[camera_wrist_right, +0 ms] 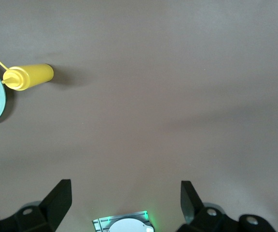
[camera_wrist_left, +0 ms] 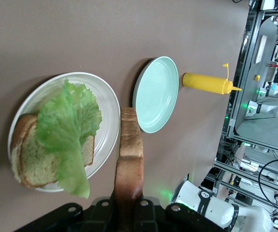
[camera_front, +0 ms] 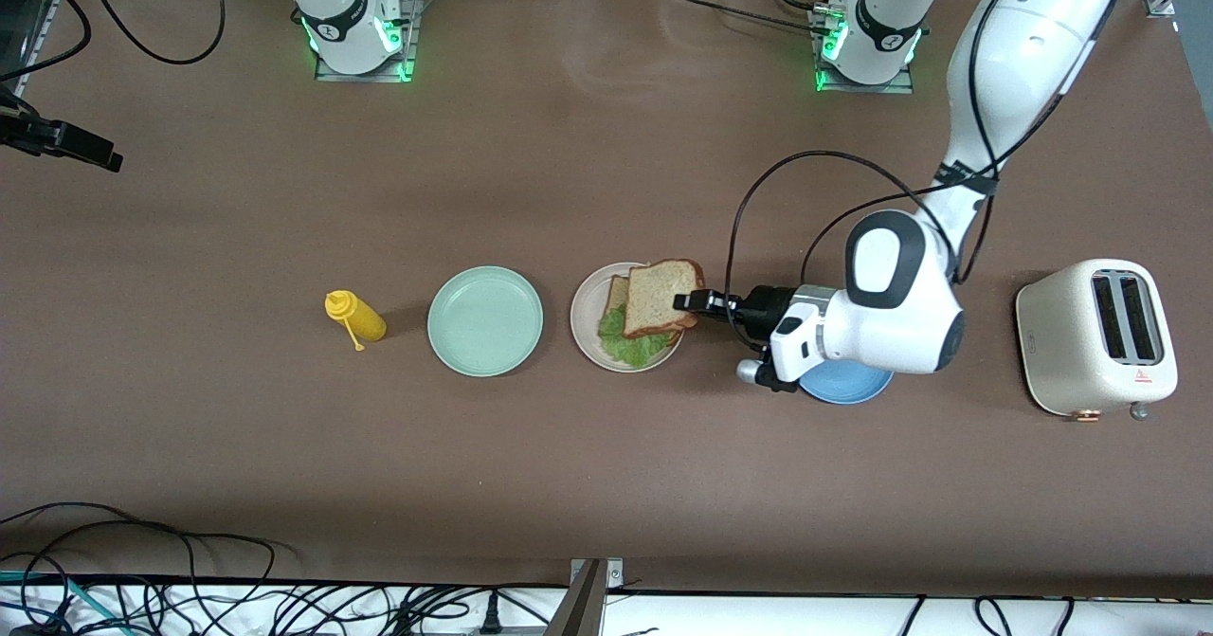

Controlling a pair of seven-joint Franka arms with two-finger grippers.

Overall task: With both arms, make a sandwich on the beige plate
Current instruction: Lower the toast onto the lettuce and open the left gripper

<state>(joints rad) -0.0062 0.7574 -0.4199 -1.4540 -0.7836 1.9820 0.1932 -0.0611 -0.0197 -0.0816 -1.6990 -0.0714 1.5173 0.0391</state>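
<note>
1. Sandwich (camera_front: 637,323): partly assembled on the beige plate (camera_front: 586,325). One slice of brown wholegrain bread (camera_wrist_left: 33,154) lies flat on the plate, and a ruffled green lettuce leaf (camera_wrist_left: 69,130) lies on that slice, overhanging the plate rim at one end.
2. Second bread slice (camera_front: 663,297): held in the air over the beige plate, above the lettuce, toward the plate's edge nearest the left arm's end of the table. In the left wrist view the slice is seen edge-on, crust outward.
3. Left gripper (camera_front: 694,301): clamped on the edge of the second bread slice, over the rim of the beige plate. The left arm reaches in from its base at the top of the front view, with its wrist over the blue plate (camera_front: 848,385).
4. Right gripper (camera_wrist_right: 124,195): fingers (camera_wrist_right: 57,198) spread wide apart and holding nothing, above bare table. The right arm waits near its base.
5. Beige plate position: middle of the table, between the mint-green plate (camera_front: 484,320) and the blue plate.
6. Yellow squeeze bottle (camera_front: 355,316): stands upright beside the mint-green plate, toward the right arm's end of the table.
7. Cream toaster (camera_front: 1096,337): stands toward the left arm's end of the table, well apart from the plates.
</note>
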